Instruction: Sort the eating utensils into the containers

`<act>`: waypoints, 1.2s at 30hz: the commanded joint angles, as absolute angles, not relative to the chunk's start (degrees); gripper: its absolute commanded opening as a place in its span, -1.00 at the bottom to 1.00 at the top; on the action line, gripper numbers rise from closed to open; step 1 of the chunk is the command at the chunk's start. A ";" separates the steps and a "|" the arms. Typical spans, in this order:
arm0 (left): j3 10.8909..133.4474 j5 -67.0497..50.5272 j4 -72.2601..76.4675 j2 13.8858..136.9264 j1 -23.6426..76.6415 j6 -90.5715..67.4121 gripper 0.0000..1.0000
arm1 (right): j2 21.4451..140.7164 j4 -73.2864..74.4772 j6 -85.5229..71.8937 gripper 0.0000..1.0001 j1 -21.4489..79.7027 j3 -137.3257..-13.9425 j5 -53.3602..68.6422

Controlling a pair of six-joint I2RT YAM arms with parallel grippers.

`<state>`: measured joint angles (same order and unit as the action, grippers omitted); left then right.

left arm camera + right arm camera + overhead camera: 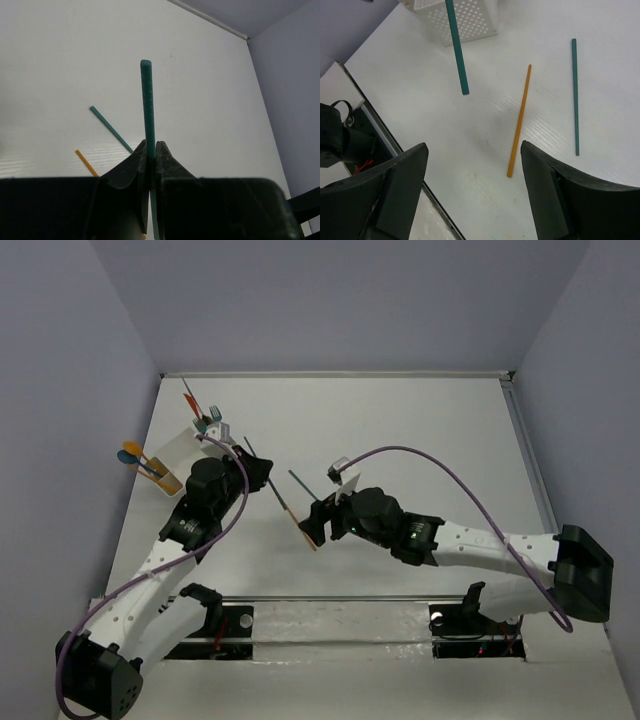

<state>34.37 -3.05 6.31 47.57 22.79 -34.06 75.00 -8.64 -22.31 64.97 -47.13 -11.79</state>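
Note:
My left gripper [150, 145] is shut on a teal stick [146, 105] and holds it in the air, pointing away from the wrist; the top view shows this gripper [258, 468] just right of the white organiser [175, 452]. The held stick also hangs in the right wrist view [457, 50], in front of the organiser's perforated wall [470, 20]. An orange stick [519, 121] and a second teal stick [575, 95] lie on the table. My right gripper [474, 147] is open and empty above the orange stick's near end, also seen from above [318, 523].
The organiser holds a blue spoon and orange utensils [135, 455] at its left end, and red and teal forks [205, 415] at its far end. A metal rail [330, 600] runs along the table's near edge. Grey walls enclose the table.

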 commanded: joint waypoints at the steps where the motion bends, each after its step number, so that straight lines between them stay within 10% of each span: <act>1: 41.12 6.32 0.89 45.35 22.76 -29.27 -1.00 | 70.67 -11.51 -21.62 0.68 65.21 -44.65 -13.27; 36: 44.74 31.72 6.42 57.56 -11.07 -15.47 -1.00 | 54.67 -10.64 -21.36 0.85 65.21 -31.64 -12.48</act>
